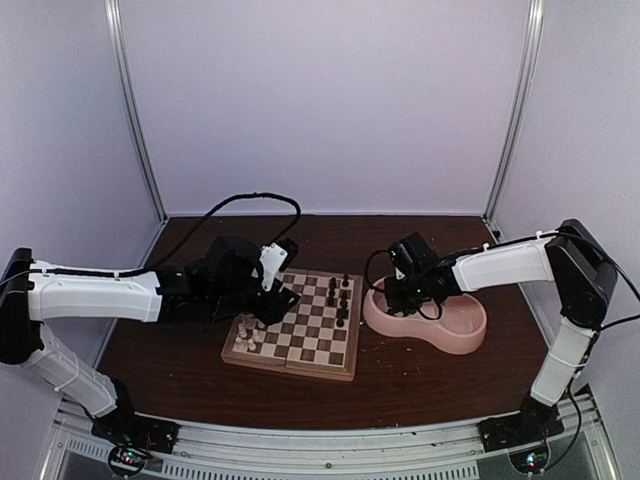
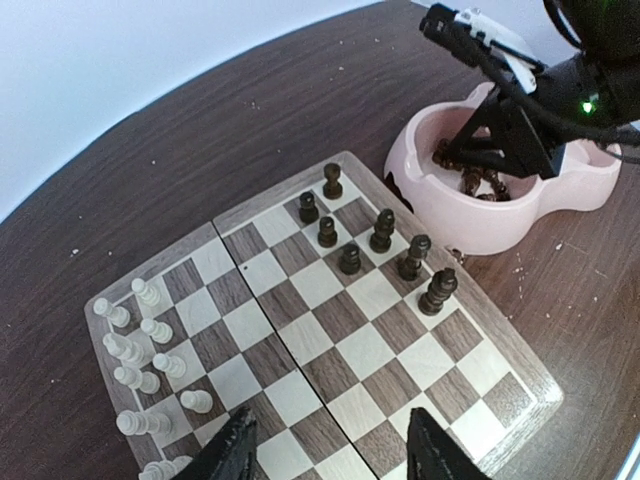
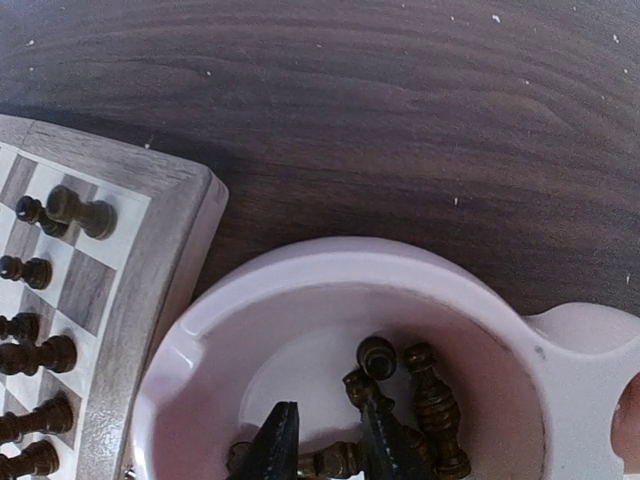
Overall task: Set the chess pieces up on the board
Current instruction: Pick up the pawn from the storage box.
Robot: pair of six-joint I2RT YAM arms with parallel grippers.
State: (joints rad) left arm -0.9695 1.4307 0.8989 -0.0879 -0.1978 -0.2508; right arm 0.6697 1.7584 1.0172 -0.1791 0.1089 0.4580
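Chess pieces (image 3: pixel 430 400), dark ones heaped in the pink bowl (image 3: pixel 330 260) at frame bottom, are best lifted singly by the head; whether the barely parted right gripper (image 3: pixel 327 407) is clamped on one cannot be told, the left gripper (image 2: pixel 330 415) being spread empty above the board (image 2: pixel 375 345).

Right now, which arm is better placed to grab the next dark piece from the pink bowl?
Right. The right end effector sits inside the pink bowl among the dark pieces. The left end effector hangs open over the cream side of the board, away from the bowl.
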